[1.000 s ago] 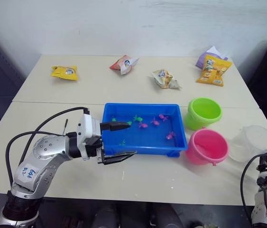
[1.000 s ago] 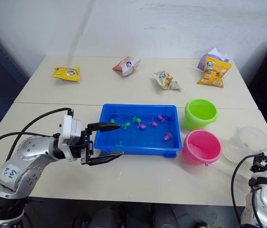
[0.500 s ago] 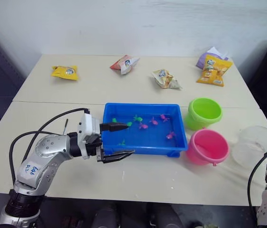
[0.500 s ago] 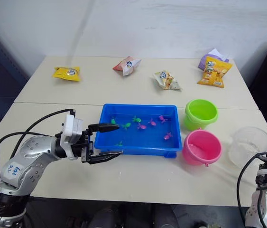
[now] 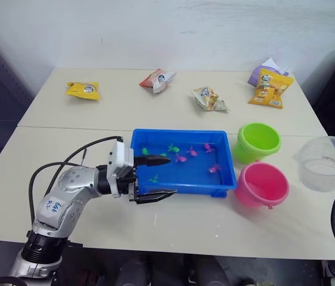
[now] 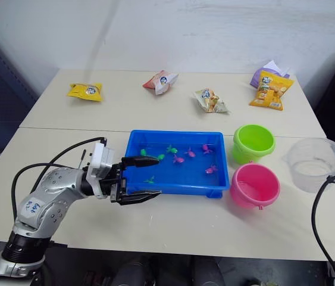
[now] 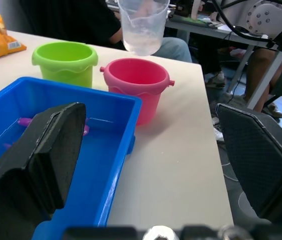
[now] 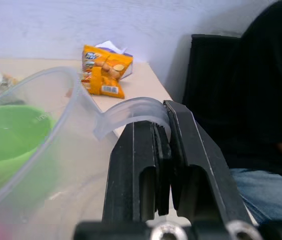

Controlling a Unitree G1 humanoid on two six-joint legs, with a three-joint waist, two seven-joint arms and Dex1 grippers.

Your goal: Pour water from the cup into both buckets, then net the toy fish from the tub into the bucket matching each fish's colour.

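Right pincer (image 8: 162, 165) is clamped on the cup (image 5: 326, 163) handle, held upright, probably so nothing spills; left pincer (image 5: 155, 177) gapes wide by the tub (image 5: 184, 186).

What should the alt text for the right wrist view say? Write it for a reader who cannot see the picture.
The right gripper is shut on the handle of the clear cup, seen close up. The green bucket shows through the cup wall, and an orange snack bag lies on the table beyond.

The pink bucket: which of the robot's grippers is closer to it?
Right. The right gripper, shut on the cup handle, is just beyond the pink bucket; the open left gripper sits across the blue tub.
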